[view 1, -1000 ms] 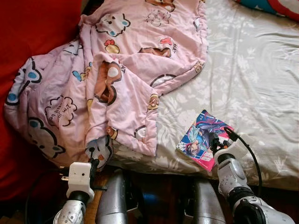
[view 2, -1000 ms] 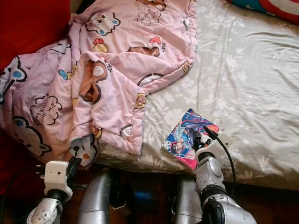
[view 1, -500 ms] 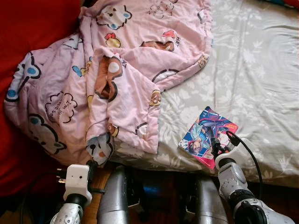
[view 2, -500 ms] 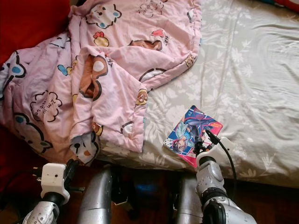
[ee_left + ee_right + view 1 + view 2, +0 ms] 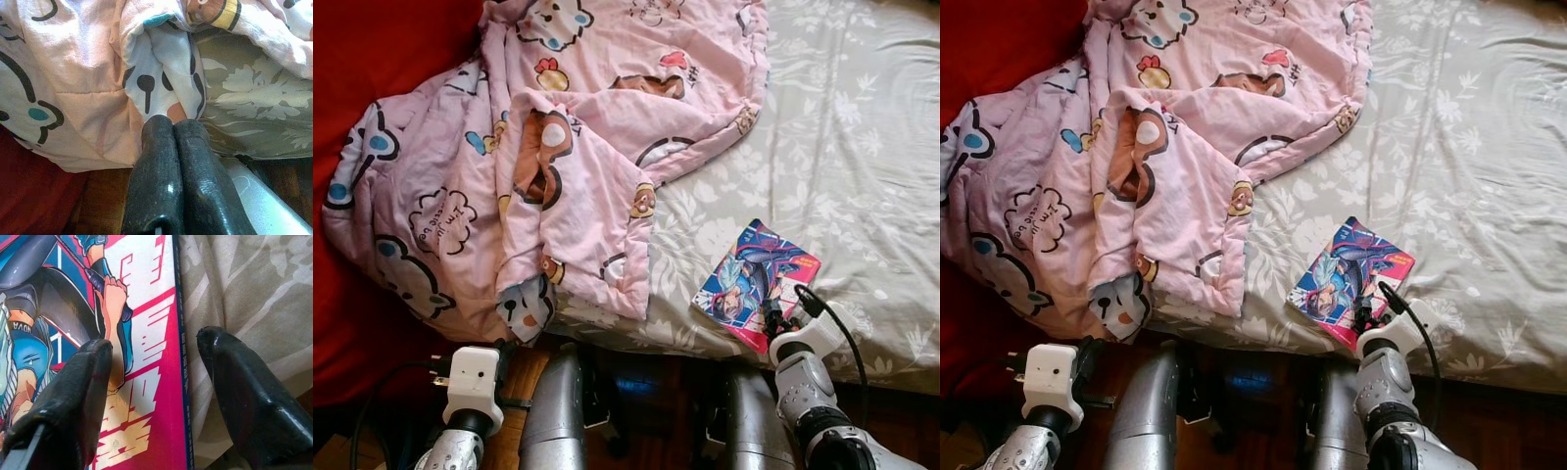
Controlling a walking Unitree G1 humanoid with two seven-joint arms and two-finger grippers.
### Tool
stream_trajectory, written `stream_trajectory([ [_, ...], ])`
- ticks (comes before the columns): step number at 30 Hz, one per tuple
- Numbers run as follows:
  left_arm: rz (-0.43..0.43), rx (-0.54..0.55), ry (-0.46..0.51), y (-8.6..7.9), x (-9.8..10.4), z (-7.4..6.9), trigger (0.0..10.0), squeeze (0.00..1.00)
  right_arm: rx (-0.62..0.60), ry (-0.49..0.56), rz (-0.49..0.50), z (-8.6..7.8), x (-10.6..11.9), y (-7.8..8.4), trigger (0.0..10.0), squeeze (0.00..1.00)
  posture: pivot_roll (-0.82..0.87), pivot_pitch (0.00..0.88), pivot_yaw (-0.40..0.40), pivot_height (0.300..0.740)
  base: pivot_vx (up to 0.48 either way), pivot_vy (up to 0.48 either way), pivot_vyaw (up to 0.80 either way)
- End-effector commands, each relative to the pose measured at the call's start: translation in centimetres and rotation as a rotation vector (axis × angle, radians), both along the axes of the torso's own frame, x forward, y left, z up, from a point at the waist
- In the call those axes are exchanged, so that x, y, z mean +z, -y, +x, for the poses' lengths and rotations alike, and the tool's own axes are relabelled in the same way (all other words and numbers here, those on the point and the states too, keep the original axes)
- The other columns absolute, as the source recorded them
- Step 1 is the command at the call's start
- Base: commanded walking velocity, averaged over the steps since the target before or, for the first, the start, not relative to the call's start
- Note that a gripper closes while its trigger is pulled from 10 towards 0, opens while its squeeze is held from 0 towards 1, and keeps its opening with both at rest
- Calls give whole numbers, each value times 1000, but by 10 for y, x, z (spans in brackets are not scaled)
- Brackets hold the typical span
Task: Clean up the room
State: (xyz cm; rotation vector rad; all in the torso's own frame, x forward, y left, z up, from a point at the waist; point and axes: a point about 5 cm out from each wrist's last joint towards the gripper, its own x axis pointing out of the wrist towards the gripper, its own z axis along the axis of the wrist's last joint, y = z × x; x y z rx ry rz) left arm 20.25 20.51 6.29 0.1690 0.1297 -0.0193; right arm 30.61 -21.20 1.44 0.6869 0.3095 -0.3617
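Note:
A colourful comic book [image 5: 756,284] lies flat on the grey floral bedsheet [image 5: 862,176], near the bed's front edge. My right gripper [image 5: 771,318] is at the book's near corner and stands open. In the right wrist view its fingers [image 5: 88,382] straddle the book's pink edge [image 5: 156,396], one over the cover and one over the sheet. A crumpled pink cartoon blanket [image 5: 558,157] covers the bed's left half and hangs over the front edge. My left gripper [image 5: 173,125] is shut and empty, just below that hanging fold [image 5: 161,83].
A red cover [image 5: 382,49] lies to the left of the blanket. Below the bed's edge are the dark wooden floor [image 5: 1489,431] and my two silver legs [image 5: 558,411]. The bare sheet stretches away to the right.
The camera has shifted slightly, and both arms sit lower in the picture. My right gripper has drawn back from over the cover toward the book's near corner. The book has not moved on the sheet.

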Motion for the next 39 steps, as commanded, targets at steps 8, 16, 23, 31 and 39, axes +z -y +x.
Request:
stream_trajectory([
  [8,17,4,-58,-3,-8,-9,10000,0,71,-37,187,-13,-20,-24,10000,0,193,395,32,615,0,0,0],
  [16,19,2,-62,-3,-8,-9,10000,0,133,-75,219,-17,-27,-39,9686,0,200,395,35,615,0,0,0],
  [23,21,0,-63,-3,-8,-8,10000,0,128,-50,229,-13,-23,-38,0,0,197,389,33,615,0,0,0],
  [31,22,-3,-65,-2,-9,-8,10000,0,122,-44,232,-12,-22,-36,0,0,194,392,32,615,0,0,0],
  [39,15,-2,-65,-1,-9,-5,10000,0,139,-20,221,-8,-17,-40,0,0,190,388,29,615,0,0,0],
])
